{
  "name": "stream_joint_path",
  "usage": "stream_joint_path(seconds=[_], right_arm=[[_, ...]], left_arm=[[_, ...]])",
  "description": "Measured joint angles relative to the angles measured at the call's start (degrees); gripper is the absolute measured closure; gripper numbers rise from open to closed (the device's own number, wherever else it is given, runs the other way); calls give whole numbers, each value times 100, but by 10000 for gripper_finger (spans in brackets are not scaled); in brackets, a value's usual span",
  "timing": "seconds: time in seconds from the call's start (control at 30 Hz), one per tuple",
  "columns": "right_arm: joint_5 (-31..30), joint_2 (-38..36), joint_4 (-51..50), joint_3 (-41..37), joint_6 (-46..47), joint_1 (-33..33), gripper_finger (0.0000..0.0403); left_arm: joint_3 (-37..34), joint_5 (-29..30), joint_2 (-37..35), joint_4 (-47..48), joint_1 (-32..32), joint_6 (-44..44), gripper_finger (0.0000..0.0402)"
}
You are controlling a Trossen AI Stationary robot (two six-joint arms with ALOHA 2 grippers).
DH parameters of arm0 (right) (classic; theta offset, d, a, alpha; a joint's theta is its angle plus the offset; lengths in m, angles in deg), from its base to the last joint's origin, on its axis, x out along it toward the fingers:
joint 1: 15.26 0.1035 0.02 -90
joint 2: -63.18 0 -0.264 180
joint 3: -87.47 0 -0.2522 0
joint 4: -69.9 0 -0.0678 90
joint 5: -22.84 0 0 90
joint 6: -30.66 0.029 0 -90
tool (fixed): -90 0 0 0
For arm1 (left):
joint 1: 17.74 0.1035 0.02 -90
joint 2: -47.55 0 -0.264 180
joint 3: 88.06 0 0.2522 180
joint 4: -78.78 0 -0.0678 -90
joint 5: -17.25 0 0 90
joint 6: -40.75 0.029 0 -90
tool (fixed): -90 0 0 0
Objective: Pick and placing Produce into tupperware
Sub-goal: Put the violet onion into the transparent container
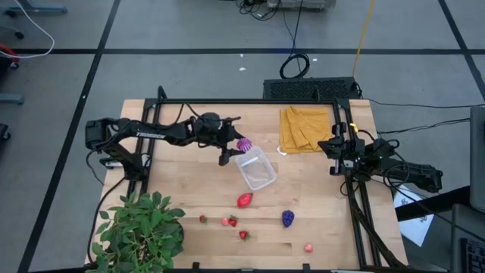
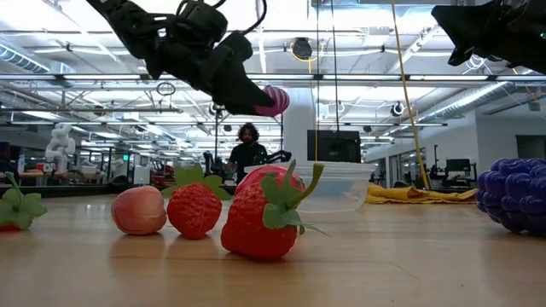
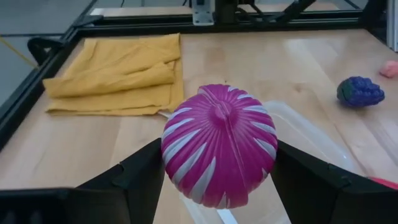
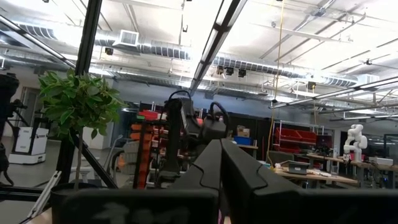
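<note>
left claw grips the round magenta white-striped toy fruit above the clear rectangular plastic tupperware's ten o'clock corner, seemingly for release inside; right claw, pressed together, waits at the worktop's three o'clock.

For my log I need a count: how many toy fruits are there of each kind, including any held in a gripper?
Strawberries: 4
Small pink pieces: 2
Grape bunch: 1
Striped magenta fruit, held in the left gripper: 1
Total: 8
</note>
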Motion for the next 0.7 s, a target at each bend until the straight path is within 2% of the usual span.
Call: stream_joint_path(seconds=[0.23, 0.4, 0.7], right_arm=[[-2, -1, 0, 1, -2, 0, 403], [-2, -1, -2, 0, -2, 0, 403], [-2, 0, -39, 2, -2, 0, 403]], left_arm=[[12, -222, 566, -332, 3, 2, 137], [357, -323, 923, -251, -28, -19, 137], [1044, -206, 1512, 659, -340, 128, 136]])
